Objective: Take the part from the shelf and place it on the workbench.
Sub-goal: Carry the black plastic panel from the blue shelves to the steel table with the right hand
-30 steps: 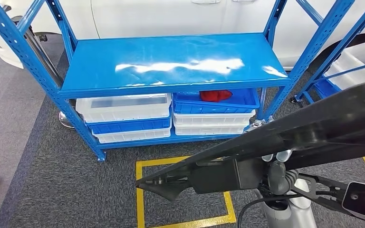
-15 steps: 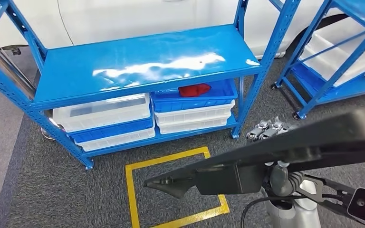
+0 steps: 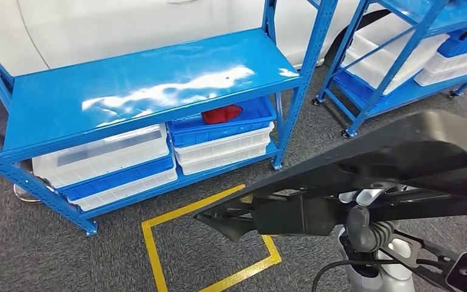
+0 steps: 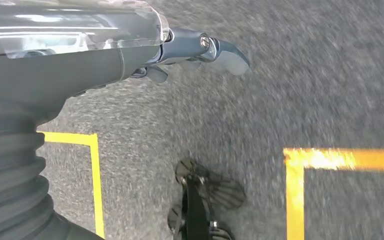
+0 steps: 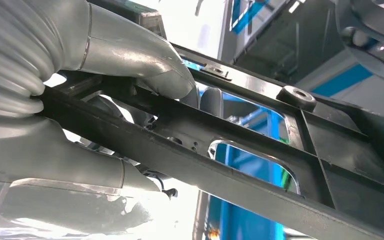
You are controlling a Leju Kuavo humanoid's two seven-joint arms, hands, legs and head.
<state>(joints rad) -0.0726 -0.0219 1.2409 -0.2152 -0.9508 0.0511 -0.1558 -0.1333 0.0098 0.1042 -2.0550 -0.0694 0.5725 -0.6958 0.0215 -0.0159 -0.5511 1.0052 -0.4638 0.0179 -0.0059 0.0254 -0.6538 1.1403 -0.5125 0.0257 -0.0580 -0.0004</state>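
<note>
the shelf (image 3: 146,91) is bright blue with a glossy white sheen on its top board. under it sit white bins (image 3: 97,159) and blue bins (image 3: 225,125), one holding a red item (image 3: 221,114). the carpet (image 3: 48,255) is speckled dark grey, marked with a yellow tape square (image 3: 152,243). the part (image 3: 365,170) is matte black. the right hand (image 5: 130,50) is silver-grey, and the left hand (image 4: 200,47) is grey with a clear, shiny cover.
</note>
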